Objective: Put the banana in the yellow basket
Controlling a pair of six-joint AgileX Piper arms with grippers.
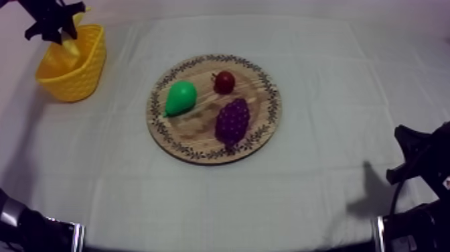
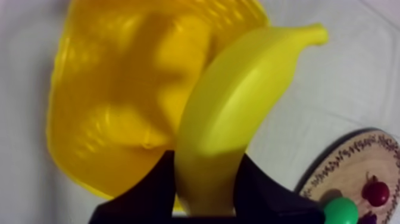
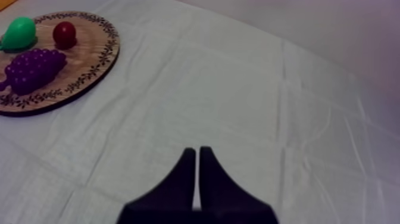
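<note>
Left tool [image 1: 61,33] is high in the upper left of the top view, right over the yellow basket [image 1: 86,79], and it's pinching the banana [image 2: 238,107]. The two black fingers [image 2: 149,196] clamp the fruit's thick end, one on each side. From the left wrist camera the banana juts out of the grip with its stem tip pointing away, and the basket's open mouth lies just behind it. From above, the banana hangs at the basket's mouth, off the board; whether it touches the basket I cannot tell.

Over to the round wooden board [image 1: 201,153], sitting mid-frame a little left of centre on the tabletop [image 1: 328,100], well apart from the basket. Three pieces on it: the green pear [image 1: 181,97] on its left part, the small red fruit [image 1: 224,82] toward its upper edge, and the purple bunch of grapes [image 1: 232,120] on its lower right part. The pear lies clear of the other two.

Right tool [image 3: 197,156]: fingers pressed together into a narrow wedge with nothing between them, poised over bare cloth. In the top view that arm sits low at the right edge, well apart from the board.
</note>
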